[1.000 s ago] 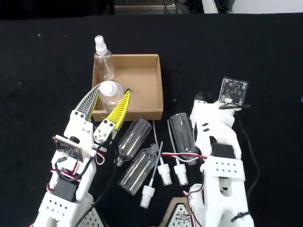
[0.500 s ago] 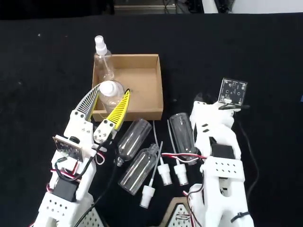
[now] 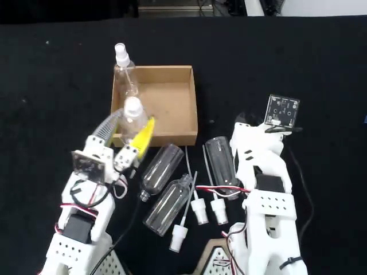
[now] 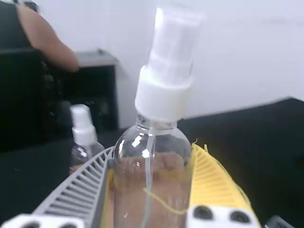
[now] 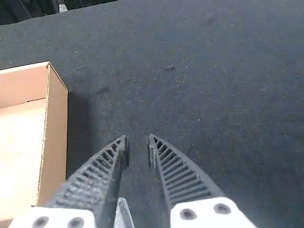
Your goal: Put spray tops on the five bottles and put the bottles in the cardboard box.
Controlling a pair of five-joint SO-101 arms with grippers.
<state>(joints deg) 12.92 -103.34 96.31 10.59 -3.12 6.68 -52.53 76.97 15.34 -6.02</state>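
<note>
white-capped clear plastic bottle [image 3: 132, 114] clamped upright in the left gripper [image 3: 133, 122]

the grey and yellow fingers close tight on the bottle's body at the near left corner of the brown cardboard box [image 3: 169, 106]. a second capped clear bottle [image 3: 123, 69] stands at the box's far left corner. three uncapped clear bottles [image 3: 157, 169] lie on the black table [image 3: 298, 63] in front of the box, with three loose white spray tops [image 3: 200, 211] just beside them. the right gripper [image 5: 137, 138] hangs over the table beside the box, its fingers parted by a narrow gap and holding nothing.
</note>
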